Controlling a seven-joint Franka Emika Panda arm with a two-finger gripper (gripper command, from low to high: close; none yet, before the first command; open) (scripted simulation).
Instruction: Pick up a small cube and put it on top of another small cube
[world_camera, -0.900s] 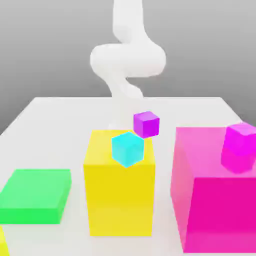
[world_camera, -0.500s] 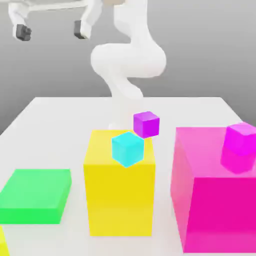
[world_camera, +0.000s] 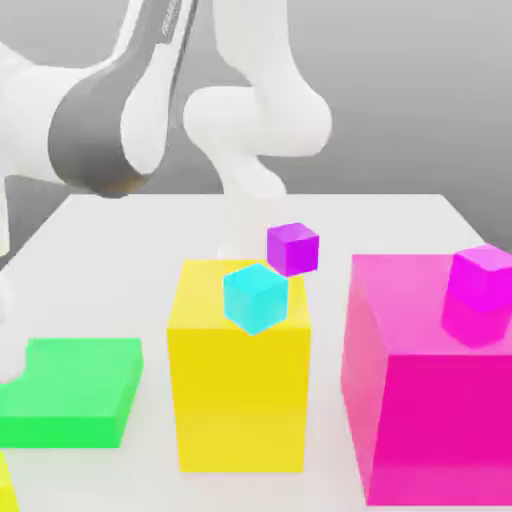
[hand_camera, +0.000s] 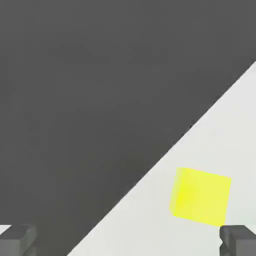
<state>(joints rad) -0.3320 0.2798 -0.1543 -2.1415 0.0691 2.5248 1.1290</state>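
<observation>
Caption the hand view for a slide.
Open end effector above the white table, small yellow cube near one fingertip, ungrasped.

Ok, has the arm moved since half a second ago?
Yes. The arm has swung down toward the exterior view's lower left, now hanging low over the green block, well left of the large yellow block.

Bright even light, soft faint shadows, no glare, renders slightly blurry.

Arm (world_camera: 100, 130) swung down into the exterior view's left, now over the table's (world_camera: 400, 215) left edge. It covers the green block's (world_camera: 75, 390) back-left corner.
</observation>
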